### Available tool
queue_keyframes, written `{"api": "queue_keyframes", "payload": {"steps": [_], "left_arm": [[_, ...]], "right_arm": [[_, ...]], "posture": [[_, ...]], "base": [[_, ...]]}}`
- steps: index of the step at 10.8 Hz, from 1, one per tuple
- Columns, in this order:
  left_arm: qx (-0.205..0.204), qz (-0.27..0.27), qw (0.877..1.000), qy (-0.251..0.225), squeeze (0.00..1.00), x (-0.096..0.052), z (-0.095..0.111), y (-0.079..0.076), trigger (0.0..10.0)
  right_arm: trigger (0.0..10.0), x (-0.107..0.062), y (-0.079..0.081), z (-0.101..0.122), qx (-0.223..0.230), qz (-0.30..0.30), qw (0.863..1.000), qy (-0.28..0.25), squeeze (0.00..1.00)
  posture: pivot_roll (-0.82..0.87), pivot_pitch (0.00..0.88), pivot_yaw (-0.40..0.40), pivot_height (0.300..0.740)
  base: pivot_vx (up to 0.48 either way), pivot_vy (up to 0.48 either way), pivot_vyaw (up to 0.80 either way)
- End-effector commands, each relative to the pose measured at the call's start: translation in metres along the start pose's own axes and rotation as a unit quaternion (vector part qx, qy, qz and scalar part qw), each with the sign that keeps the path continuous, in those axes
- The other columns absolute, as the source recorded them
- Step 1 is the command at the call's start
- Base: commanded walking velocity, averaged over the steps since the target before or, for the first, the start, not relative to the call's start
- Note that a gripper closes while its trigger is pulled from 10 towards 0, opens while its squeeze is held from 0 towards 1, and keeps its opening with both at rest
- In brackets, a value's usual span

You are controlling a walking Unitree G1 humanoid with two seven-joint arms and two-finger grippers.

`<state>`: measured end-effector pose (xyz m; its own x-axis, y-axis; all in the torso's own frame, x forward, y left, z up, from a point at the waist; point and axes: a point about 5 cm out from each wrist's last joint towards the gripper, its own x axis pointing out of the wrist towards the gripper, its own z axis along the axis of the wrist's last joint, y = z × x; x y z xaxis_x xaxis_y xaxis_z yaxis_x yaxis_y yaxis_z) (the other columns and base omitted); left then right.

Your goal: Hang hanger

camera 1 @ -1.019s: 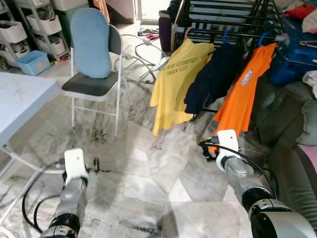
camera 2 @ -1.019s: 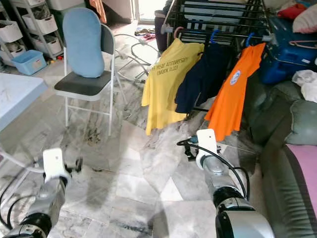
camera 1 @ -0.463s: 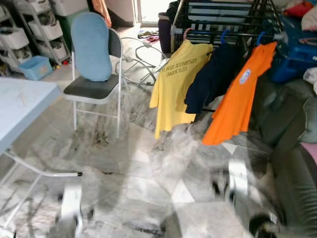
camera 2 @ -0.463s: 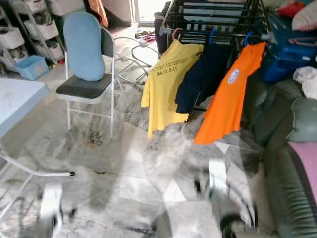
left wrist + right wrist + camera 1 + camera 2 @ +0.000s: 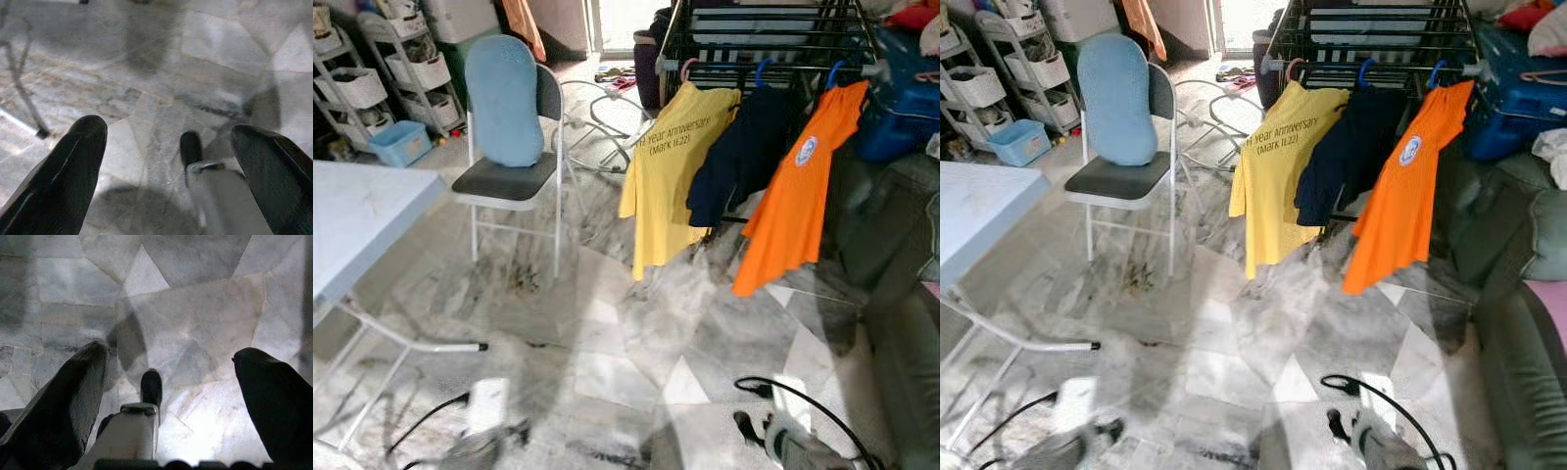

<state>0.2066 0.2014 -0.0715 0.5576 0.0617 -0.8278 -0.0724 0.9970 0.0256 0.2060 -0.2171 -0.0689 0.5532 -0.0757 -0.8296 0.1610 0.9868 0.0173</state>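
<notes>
Orange shirt (image 5: 798, 196) on hanger (image 5: 833, 73) (rack) — well apart from both low hands: left hand (image 5: 166, 161) spread, right hand (image 5: 171, 391) spread.

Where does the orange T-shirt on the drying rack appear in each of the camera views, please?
Left eye view: the orange T-shirt hangs at upper right, rightmost of three shirts on the rack.
Right eye view: the same shirt, slightly nearer the centre.
Left wrist view: not in it; marble floor between open claw fingers.
Right wrist view: not in it; marble floor.
Shared landmark: the yellow T-shirt, two garments to its left.
</notes>
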Motion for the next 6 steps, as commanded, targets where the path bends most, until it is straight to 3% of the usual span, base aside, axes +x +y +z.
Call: {"api": "queue_keyframes", "payload": {"steps": [1, 3, 6], "left_arm": [[0.002, 0.010, 1.000, 0.006, 0.00, 0.000, 0.001, 0.003, 10.0], [0.025, 0.000, 1.000, 0.008, 0.00, 0.002, 0.009, -0.015, 10.0], [0.018, 0.014, 1.000, 0.012, 0.00, 0.003, 0.009, -0.020, 10.0]], "right_arm": [[10.0, 0.000, 0.000, 0.000, 0.011, 0.000, 1.000, 0.001, 0.00], [10.0, 0.000, 0.000, 0.002, 0.024, -0.003, 1.000, -0.001, 0.00], [10.0, -0.001, -0.005, 0.002, 0.006, -0.004, 1.000, -0.002, 0.00]], "posture": [[-0.15, 0.000, 0.095, 0.740], [-0.16, 0.000, 0.100, 0.740], [-0.15, 0.000, 0.088, 0.740]], "base": [[0.000, 0.000, 0.00], [0.000, 0.000, 0.00], [0.000, 0.000, 0.00]]}}
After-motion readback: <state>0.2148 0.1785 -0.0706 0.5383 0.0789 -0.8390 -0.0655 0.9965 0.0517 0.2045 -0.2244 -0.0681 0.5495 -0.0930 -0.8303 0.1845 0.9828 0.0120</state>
